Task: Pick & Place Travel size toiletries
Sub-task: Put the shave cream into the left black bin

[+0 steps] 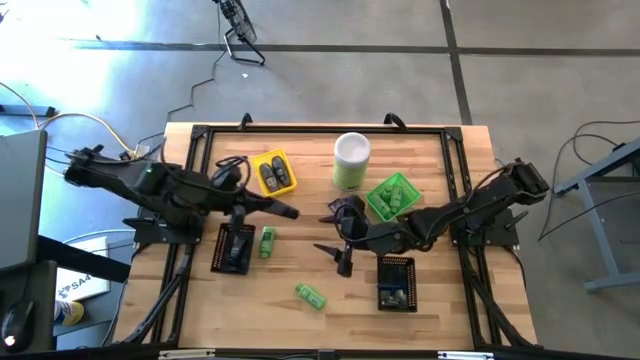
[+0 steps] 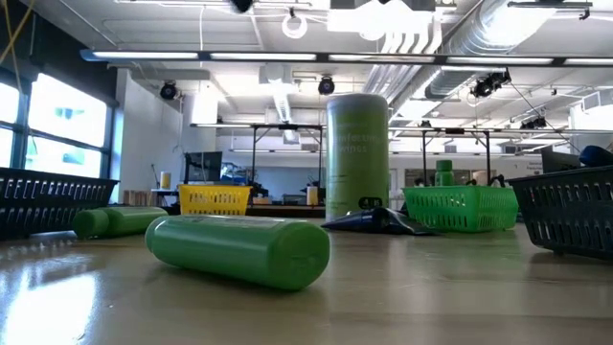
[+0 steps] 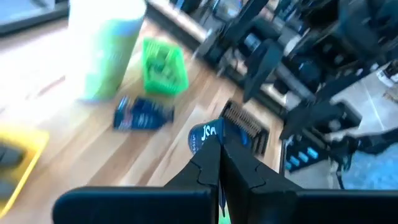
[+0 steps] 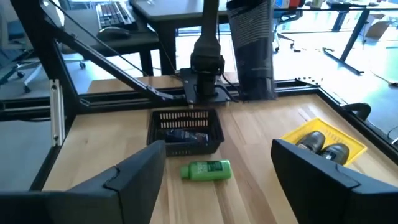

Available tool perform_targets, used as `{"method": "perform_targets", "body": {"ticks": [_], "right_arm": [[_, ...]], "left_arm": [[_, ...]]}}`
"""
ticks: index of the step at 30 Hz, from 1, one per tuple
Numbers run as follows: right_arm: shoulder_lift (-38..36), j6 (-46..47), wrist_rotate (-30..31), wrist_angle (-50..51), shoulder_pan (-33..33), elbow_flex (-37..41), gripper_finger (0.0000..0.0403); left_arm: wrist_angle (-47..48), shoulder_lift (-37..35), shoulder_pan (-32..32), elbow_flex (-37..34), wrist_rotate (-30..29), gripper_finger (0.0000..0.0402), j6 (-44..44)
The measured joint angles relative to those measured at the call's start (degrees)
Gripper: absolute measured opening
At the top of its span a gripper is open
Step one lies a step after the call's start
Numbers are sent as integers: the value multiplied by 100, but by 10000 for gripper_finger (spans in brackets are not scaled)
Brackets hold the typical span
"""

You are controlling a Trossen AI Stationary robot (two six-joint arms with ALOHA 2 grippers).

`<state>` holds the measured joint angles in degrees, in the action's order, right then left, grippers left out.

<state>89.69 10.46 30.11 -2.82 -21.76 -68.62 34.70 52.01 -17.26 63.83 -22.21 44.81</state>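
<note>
While right gripper [image 1: 340, 252] hangs mid-table, fingers wide apart, nothing held, left gripper [image 1: 290, 211] sits pinched closed, empty, near yellow tray [image 1: 272, 172]. Green bottles: one [image 1: 267, 241] beside left black tray [image 1: 233, 247], one [image 1: 310, 295] in table's front half. Navy packet [image 1: 337, 208] near canister [image 1: 351, 160].

**Glossy plastic on pale, satiny wood**

The table [image 1: 300, 330] is light butcher-block wood, its jointed strips visible, smooth enough to mirror the ceiling lights. The green bottle [image 2: 239, 249] lying nearest the low camera is smooth plastic with a soft sheen. The yellow tray [image 1: 273, 172], green tray [image 1: 392, 196] and black trays [image 4: 185, 131] are openwork plastic mesh. The navy packet [image 3: 143, 114] looks like glossy film. The right gripper [image 4: 217, 180] has matt black plastic fingers.
</note>
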Motion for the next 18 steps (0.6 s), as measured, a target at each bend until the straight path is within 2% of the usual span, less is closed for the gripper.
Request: {"method": "perform_targets", "body": {"ticks": [2, 6, 12, 18], "right_arm": [[7, 9, -4, 17, -28, 0, 282], [4, 32, -2, 26, -35, 0, 275], [7, 42, 0, 50, -26, 0, 264], [4, 42, 1, 47, -22, 0, 259]], "left_arm": [[415, -196, -2, 0, 146, 0, 289], [1514, -451, -2, 1, 803, 0, 975], [3284, -401, -2, 0, 1656, 0, 2172], [4267, -68, -4, -4, 1888, 0, 2638]]}}
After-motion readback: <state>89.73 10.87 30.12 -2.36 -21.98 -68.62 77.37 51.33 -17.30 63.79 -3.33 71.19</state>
